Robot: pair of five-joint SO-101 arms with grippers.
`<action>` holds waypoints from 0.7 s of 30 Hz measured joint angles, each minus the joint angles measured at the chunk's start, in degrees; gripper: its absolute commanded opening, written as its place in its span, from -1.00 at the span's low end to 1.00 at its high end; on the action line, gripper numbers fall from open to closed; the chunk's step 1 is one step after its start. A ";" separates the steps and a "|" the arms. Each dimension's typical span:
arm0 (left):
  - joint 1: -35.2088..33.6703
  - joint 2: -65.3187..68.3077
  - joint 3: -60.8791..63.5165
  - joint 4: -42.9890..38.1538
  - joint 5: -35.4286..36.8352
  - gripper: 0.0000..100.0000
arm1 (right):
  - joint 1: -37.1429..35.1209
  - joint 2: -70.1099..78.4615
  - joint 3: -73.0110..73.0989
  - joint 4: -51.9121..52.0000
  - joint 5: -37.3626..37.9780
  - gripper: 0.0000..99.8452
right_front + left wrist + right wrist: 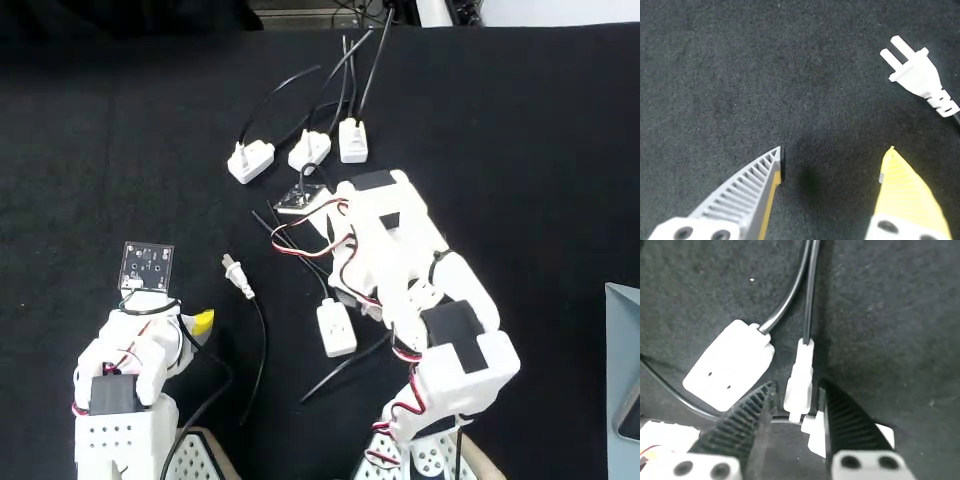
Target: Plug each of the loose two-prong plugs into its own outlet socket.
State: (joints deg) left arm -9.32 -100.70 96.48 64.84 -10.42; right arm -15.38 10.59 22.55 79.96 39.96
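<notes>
Hovering wide apart over bare black desk (90, 150) at near left: left claw (835, 150), loose plug (238, 275) lying free just right, prongs pointing far-left. Straddling a corded plug (800, 377) beside the lone nearer socket: right claw (796, 385); clamped or not, cannot tell.

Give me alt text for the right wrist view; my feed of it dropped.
The right gripper, open, straddles a white two-prong plug whose black cord runs away across the black table. A white outlet socket with two slots lies beside the plug, its own cord alongside.
</notes>
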 measured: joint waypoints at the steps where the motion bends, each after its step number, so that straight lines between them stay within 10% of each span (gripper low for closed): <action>1: 0.00 0.00 0.00 0.00 0.00 -0.38 | 0.00 0.53 0.00 0.00 0.00 -0.77; 21: 0.00 0.00 0.00 0.00 0.00 -0.38 | 0.00 4.48 -3.34 1.76 0.00 -0.75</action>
State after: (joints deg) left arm -9.32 -100.70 96.48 64.84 -10.42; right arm -15.38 15.08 19.21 81.71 39.96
